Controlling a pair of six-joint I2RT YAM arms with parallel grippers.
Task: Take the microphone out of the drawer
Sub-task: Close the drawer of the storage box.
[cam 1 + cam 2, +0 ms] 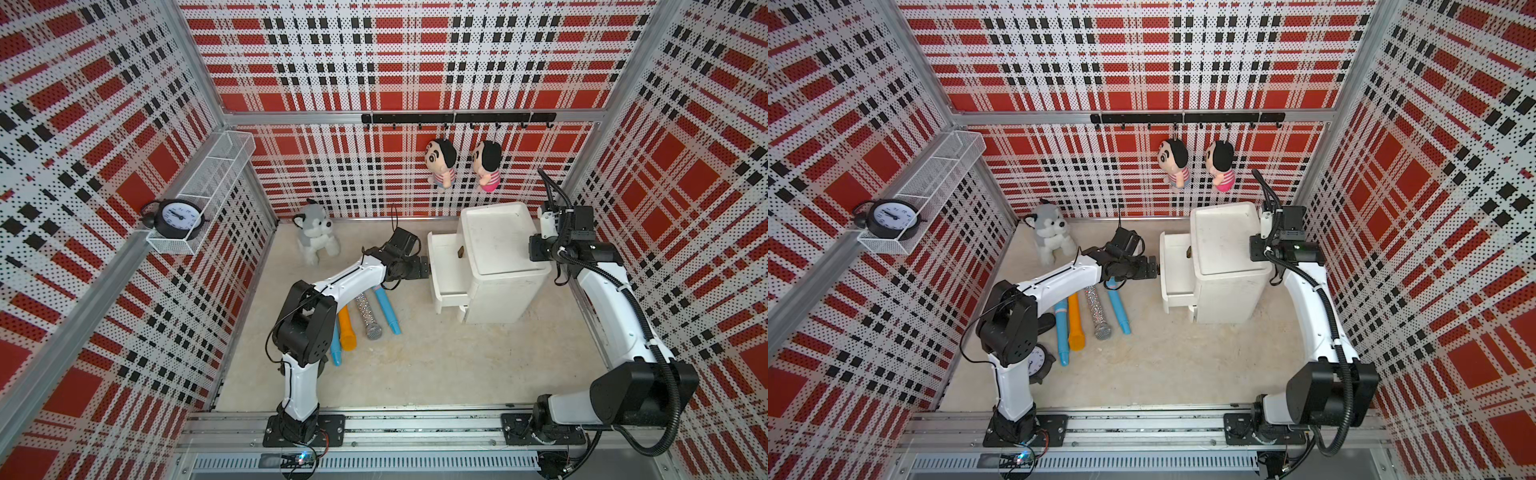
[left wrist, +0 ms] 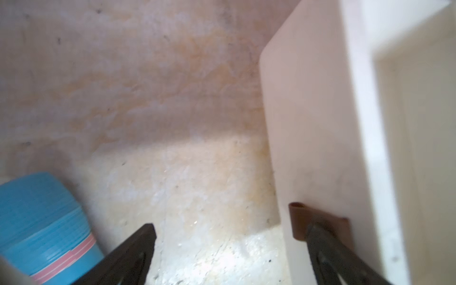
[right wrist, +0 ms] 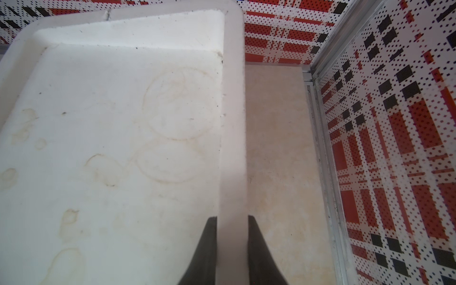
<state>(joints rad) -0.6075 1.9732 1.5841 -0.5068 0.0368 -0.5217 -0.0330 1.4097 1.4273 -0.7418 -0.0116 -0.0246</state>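
Across the frame's lower middle, floor (image 1: 436, 365): beige, mottled, matt stone-look surface. Walls (image 1: 374, 62): perforated panel printed in red, black and white plaid, framed by aluminium rails. Centre right in both top views, white cabinet (image 1: 496, 245): smooth, boxy, rounded corners, recessed top marked with ring stains. One drawer (image 1: 446, 270) is pulled out toward frame left, with a brown tab handle (image 2: 320, 222) on its front. Left of the cabinet, on the floor outside the drawer, silver glitter microphone (image 1: 367, 311): mesh head toward the lower frame, lying between an orange tube (image 1: 347, 330) and a blue tube (image 1: 387, 309). Left gripper (image 1: 424, 266): fingers spread wide just beside the drawer front, one tip at the handle, contact unclear. Right gripper (image 3: 232, 219): fingers pinched on the cabinet top's raised rim. Upper left, white wire-mesh shelf (image 1: 216, 166) bearing a black round alarm clock (image 1: 178, 216), numerals too small to read. Upper centre, grey-and-white husky plush (image 1: 314, 237). Above the cabinet, black hook rail (image 1: 395, 118) with two cloth dolls (image 1: 440, 162).
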